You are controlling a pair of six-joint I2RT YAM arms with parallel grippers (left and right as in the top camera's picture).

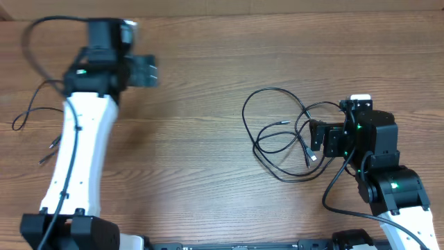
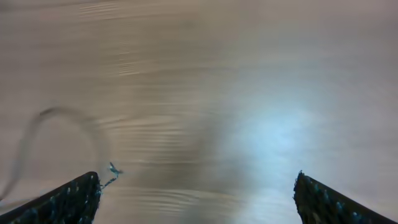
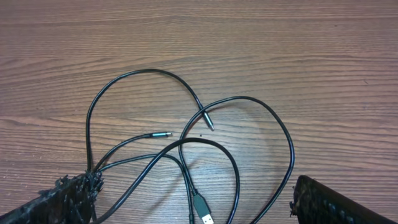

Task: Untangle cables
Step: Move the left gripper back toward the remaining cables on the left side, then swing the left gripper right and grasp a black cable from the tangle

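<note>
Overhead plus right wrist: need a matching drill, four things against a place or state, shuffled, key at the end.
Things
1. left gripper
2. right gripper
3. cables
4. flat USB plug

Place or state
A. bottom centre of the right wrist view
B. open, far from the tangle
C. loose overlapping loops in the overhead's right half
D. open, right beside the tangle

Pairs: 1-B, 2-D, 3-C, 4-A

Black cables (image 3: 149,70), mid-brown table (image 1: 208,83), streaked wood grain — white-and-black arms (image 1: 80,146)
</note>
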